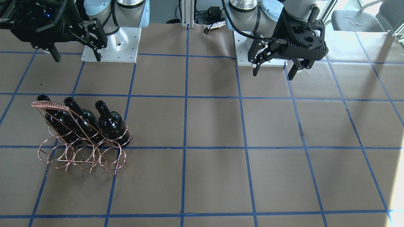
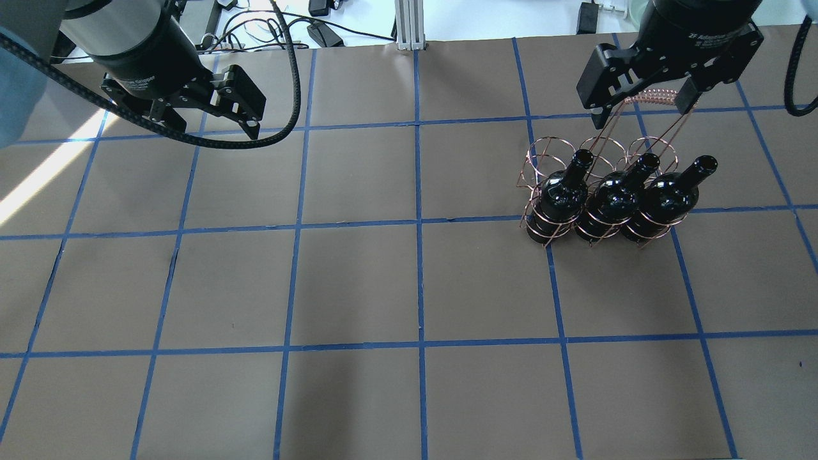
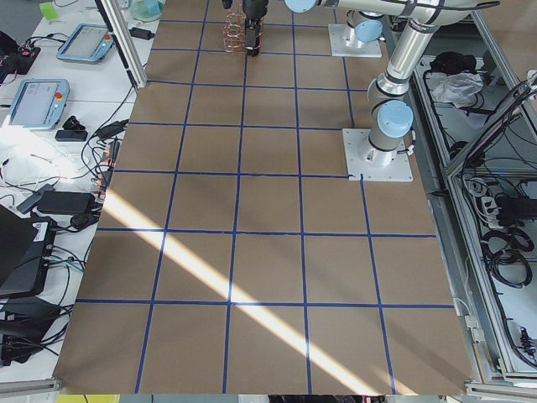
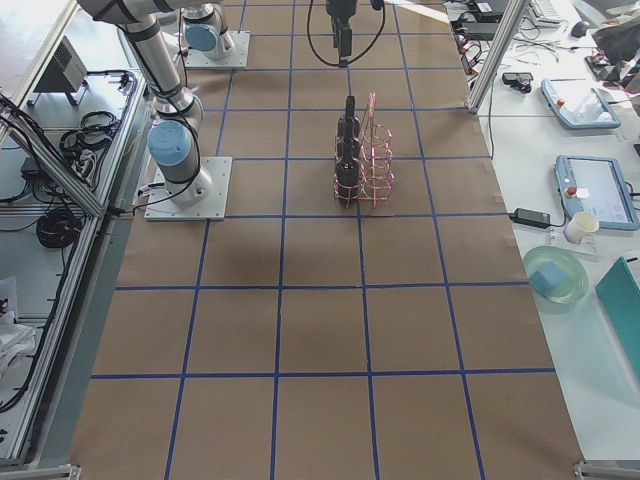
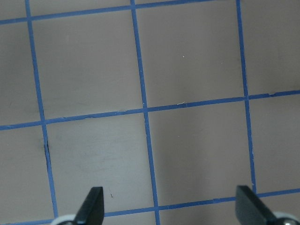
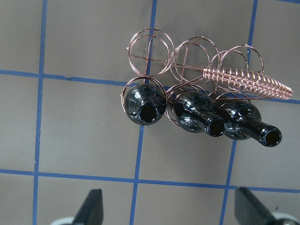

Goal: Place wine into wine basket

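Three glossy black wine bottles (image 2: pixel 559 199) (image 2: pixel 612 199) (image 2: pixel 664 199) stand side by side in the row of the copper wire basket (image 2: pixel 652 98) nearest the robot. The basket's other row of loops (image 1: pixel 109 157) is empty. In the right wrist view the bottles (image 6: pixel 143 105) and the coiled handle (image 6: pixel 243 79) show from above. My right gripper (image 2: pixel 642 114) is open and empty, high above the handle, and it also shows in the front view (image 1: pixel 77 58). My left gripper (image 2: pixel 204 124) is open and empty over bare table far from the basket, and it also shows in the front view (image 1: pixel 273 75).
The table (image 2: pixel 358 281) is brown paper with a blue tape grid. The two arm bases (image 1: pixel 110 47) (image 1: pixel 252 53) stand at its robot-side edge. Cables and monitors lie beyond the table ends (image 3: pixel 50 92).
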`<state>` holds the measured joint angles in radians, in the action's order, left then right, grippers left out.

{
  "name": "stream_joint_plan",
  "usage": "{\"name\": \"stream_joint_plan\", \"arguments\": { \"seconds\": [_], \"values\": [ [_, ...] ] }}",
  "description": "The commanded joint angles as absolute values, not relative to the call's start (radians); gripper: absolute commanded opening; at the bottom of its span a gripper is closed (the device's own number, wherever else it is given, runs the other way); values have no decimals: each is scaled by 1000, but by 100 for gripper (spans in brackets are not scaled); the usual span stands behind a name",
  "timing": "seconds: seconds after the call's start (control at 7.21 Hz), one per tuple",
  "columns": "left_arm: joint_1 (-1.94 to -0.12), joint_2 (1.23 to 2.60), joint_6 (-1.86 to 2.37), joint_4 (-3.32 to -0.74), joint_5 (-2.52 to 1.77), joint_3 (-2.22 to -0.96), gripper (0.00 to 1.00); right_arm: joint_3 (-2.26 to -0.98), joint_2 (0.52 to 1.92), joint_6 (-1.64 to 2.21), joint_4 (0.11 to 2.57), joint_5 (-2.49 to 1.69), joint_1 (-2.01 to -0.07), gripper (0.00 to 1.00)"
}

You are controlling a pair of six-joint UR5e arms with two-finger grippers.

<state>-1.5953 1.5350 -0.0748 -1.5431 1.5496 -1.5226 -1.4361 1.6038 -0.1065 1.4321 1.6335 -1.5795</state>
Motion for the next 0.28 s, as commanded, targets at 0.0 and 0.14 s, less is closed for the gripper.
{"name": "stream_joint_plan", "arguments": {
  "seconds": [0.0, 0.14],
  "values": [
    [-1594, 1534, -75, -1539, 1551, -1519, 100, -1446, 1614, -117, 1427, 1635, -1578, 100],
    [-1592, 1534, -75, -1539, 1549, -1519, 100, -1460, 1615, -123, 1428, 1634, -1578, 100]
  ]
}}
